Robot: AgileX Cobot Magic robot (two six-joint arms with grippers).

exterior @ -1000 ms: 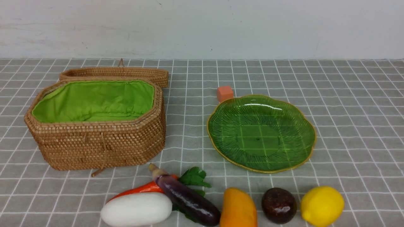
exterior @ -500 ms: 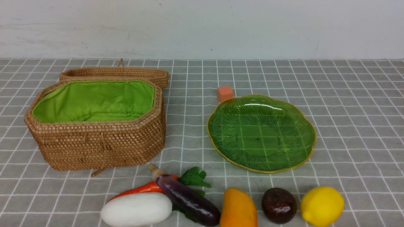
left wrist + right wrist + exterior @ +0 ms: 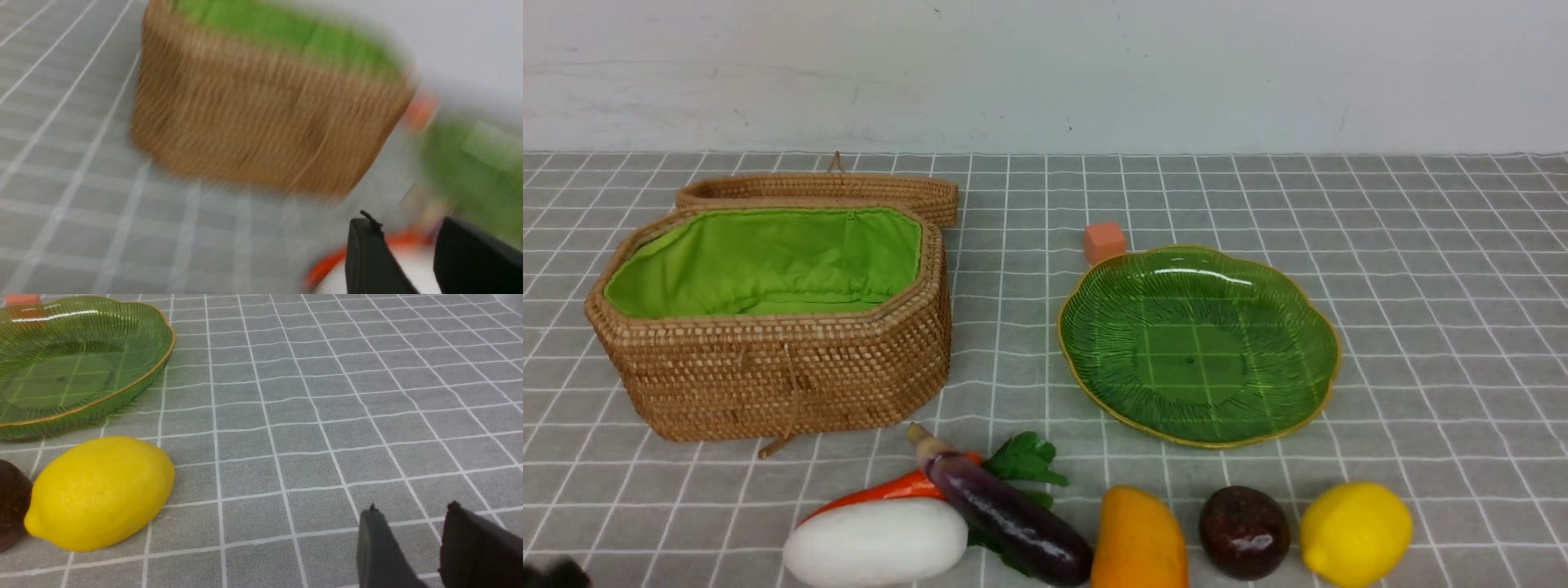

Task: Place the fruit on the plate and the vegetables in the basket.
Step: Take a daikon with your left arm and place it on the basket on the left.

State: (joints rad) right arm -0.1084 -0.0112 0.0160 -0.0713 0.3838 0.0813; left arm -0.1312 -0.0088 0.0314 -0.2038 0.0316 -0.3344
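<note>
Newly arrived at the near left edge since the earlier frame, the robot's dark left gripper point(image 3: 406, 228), blurred in the front view, hovers with its fingers apart, holding nothing, to the left of the oblong white toy radish point(image 3: 876, 541). Beyond it at far left sits the octagonal woven tan rattan basket point(image 3: 776, 376), its bright green cloth lining point(image 3: 768, 257) exposed and its matching woven lid point(image 3: 829, 189) behind. The radish lies on the gray, white-gridded cloth point(image 3: 1013, 343), on the near side of an orange-red toy carrot with green leaves point(image 3: 890, 488). Across the carrot rests a glossy dark purple toy eggplant point(image 3: 1013, 518). To the right, at the near edge, are an orange-yellow toy mango point(image 3: 1139, 539), a glossy dark maroon round fruit point(image 3: 1245, 532) and a yellow toy lemon point(image 3: 1356, 533). Farther back, a small orange cube point(image 3: 1104, 242) stands by the scalloped green glass plate with a gold rim point(image 3: 1199, 347). At right, the robot's dark right gripper point(image 3: 412, 512), its fingers parted and holding nothing, is right of the lemon.
</note>
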